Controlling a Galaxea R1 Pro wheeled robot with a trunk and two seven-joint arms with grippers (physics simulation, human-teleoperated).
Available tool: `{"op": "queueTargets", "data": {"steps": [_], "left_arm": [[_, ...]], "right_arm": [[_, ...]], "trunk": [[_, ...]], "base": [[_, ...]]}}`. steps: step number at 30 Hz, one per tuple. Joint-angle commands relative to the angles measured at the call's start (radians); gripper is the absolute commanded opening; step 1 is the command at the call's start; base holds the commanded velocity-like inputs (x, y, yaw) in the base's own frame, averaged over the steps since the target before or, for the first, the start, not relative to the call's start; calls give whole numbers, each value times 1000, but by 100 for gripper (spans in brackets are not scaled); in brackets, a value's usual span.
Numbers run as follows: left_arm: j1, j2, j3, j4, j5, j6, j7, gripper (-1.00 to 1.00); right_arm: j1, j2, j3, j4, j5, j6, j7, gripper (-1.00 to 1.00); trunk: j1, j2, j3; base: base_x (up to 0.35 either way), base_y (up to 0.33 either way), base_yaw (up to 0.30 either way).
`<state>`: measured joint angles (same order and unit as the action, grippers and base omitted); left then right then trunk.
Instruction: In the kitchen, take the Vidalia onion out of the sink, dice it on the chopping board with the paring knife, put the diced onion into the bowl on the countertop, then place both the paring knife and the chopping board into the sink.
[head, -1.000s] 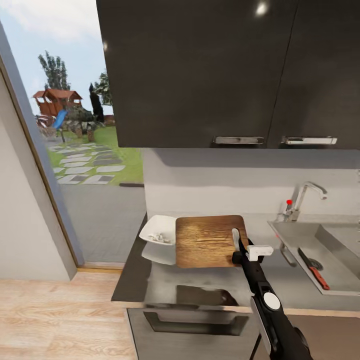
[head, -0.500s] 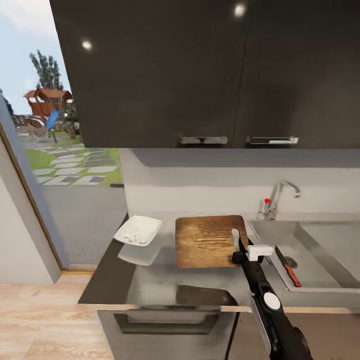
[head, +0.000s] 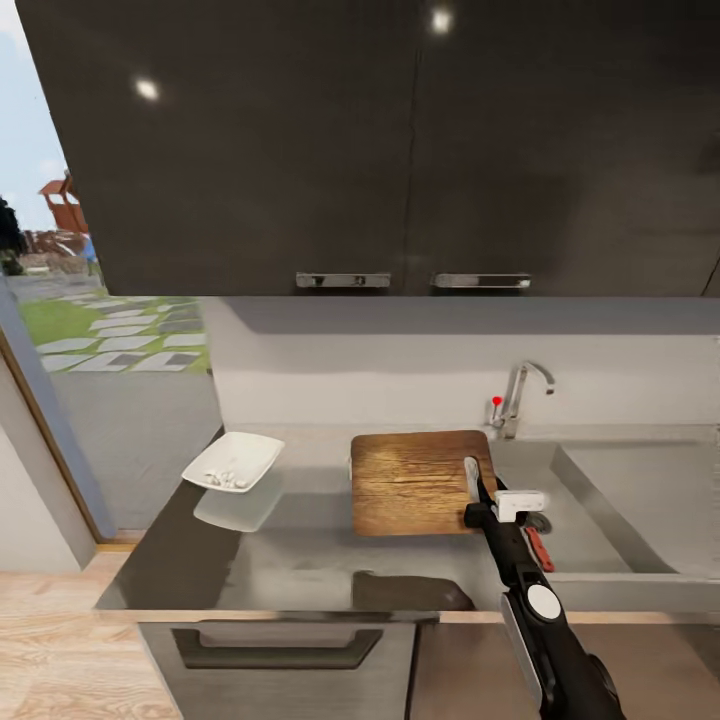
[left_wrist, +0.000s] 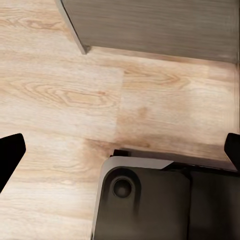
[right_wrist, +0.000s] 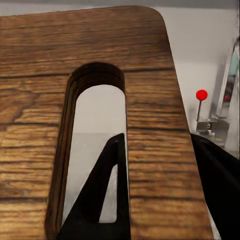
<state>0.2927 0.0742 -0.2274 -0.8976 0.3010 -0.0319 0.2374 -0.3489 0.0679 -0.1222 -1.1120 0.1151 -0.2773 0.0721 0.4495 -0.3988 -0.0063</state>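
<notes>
My right gripper (head: 470, 490) has its jaws clenched on the chopping board (head: 415, 482) through the handle slot (right_wrist: 92, 150), holding it above the counter (head: 300, 560); it looks stiff, hard and a bit heavy, so I grip the rim tight.

Rectangular dark-brown wooden chopping board (head: 415, 482) with streaked horizontal grain, paler and more orange toward the middle; the grain lines run darker around its oblong slot. Shallow white square-ish bowl (head: 233, 462) holding pale whitish pieces. Smooth grey reflective metal countertop (head: 300, 560), darkening to near black at its left end. Reddish-brown knife handle (head: 539, 549) in the grey sink (head: 640, 500). Black right arm with white gripper parts (head: 520, 503). Glossy black wall cabinets (head: 380, 150). Light oak-patterned floor (left_wrist: 75, 100).
</notes>
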Motion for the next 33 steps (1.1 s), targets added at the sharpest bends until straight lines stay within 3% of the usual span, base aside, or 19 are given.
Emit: {"op": "queueTargets", "data": {"steps": [1, 25, 29, 31, 33], "left_arm": [[0, 2, -6, -1, 10, -3, 8, 100], [0, 1, -6, -1, 10, -3, 8, 100], [0, 2, -6, -4, 10, -3, 8, 100], [0, 2, -6, -8, 10, -3, 8, 100], [0, 2, -6, -9, 10, -3, 8, 100]], "right_arm": [[-1, 1, -5, 0, 9, -3, 6, -100], [-1, 3, -5, 1, 8, -1, 3, -100], [-1, 6, -5, 3, 9, 9, -3, -100], [-1, 7, -7, 4, 8, 48, -21, -100], [-1, 6, -10, 4, 7, 141, -68, -100]], "trunk": [[0, -1, -1], [0, -1, -1], [0, -1, -1], [0, -1, -1], [0, -1, -1]], "base": [[0, -307, 0], [0, -306, 0], [0, -105, 0], [0, -18, 0], [0, -5, 0]]}}
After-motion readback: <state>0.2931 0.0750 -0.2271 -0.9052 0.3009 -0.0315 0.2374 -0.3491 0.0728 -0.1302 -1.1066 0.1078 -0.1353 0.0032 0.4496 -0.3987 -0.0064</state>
